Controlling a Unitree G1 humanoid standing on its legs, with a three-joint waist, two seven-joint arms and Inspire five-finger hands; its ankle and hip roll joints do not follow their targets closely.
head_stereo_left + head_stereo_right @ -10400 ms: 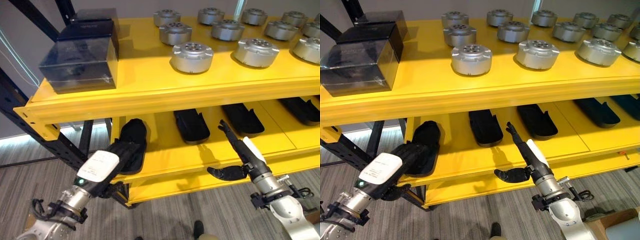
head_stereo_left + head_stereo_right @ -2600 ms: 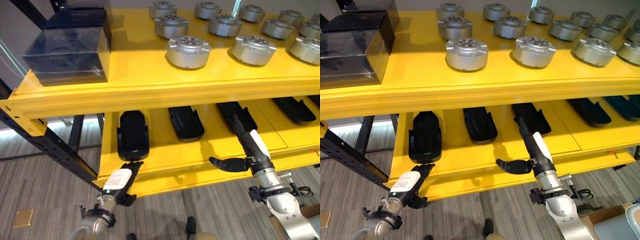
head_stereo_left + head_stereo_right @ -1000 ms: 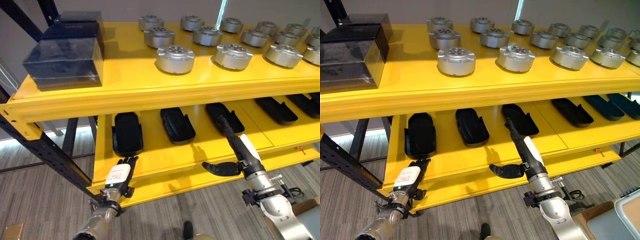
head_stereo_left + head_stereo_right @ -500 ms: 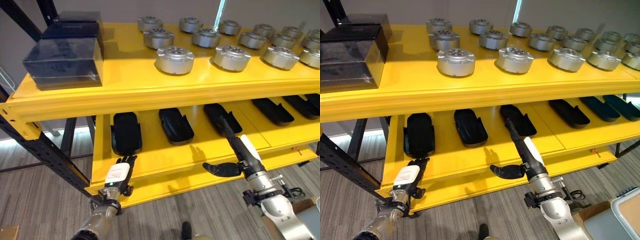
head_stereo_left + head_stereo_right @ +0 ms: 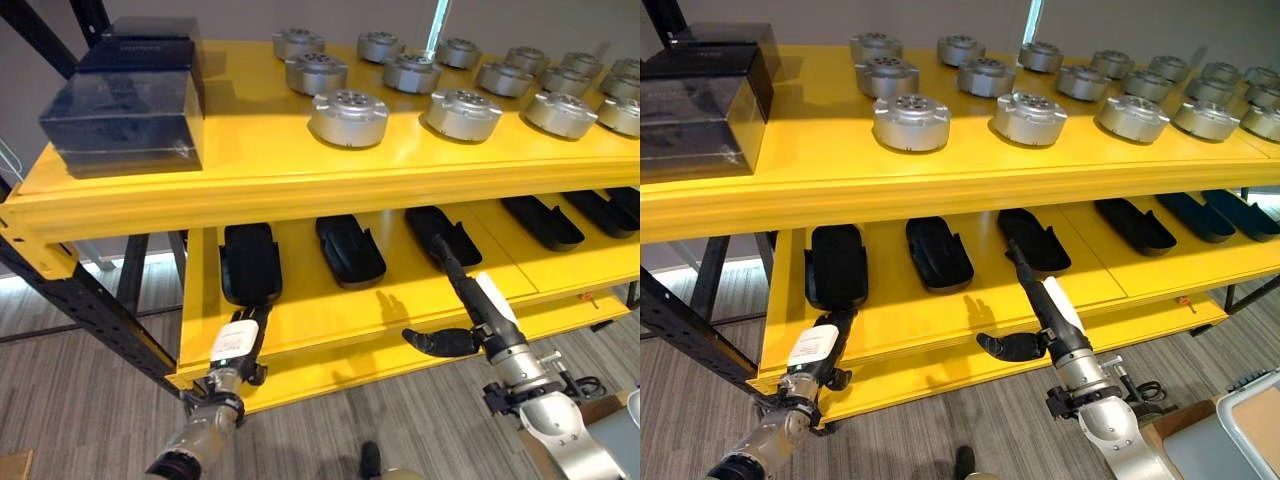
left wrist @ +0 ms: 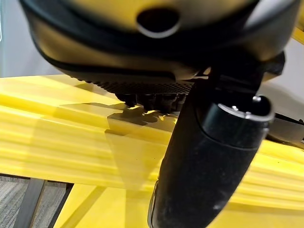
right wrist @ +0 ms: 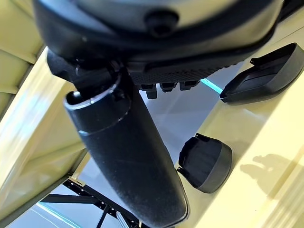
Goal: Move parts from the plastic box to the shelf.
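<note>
On the far left of the upper level of the yellow shelf stand dark translucent boxes, with a field of round silver parts spread to their right. On the lower level a row of black parts runs across: the leftmost black part lies flat near the front edge, the second black part next to it, the third black part after that, and more further right. The left hand hangs at the shelf's front lip just below the leftmost black part, fingers straight and relaxed, holding nothing. The right hand is held over the lower level in front of the third black part, fingers straight and pointing at it, thumb stuck out to the side, also carrying nothing; its wrist view shows two black parts lying past the thumb. A light-coloured container, possibly the plastic box, shows at the lower right corner; its contents cannot be made out. Assessment: several parts are already shelved, none is in transit, and the next step appears to be the left hand pushing the leftmost black part further back.
</note>
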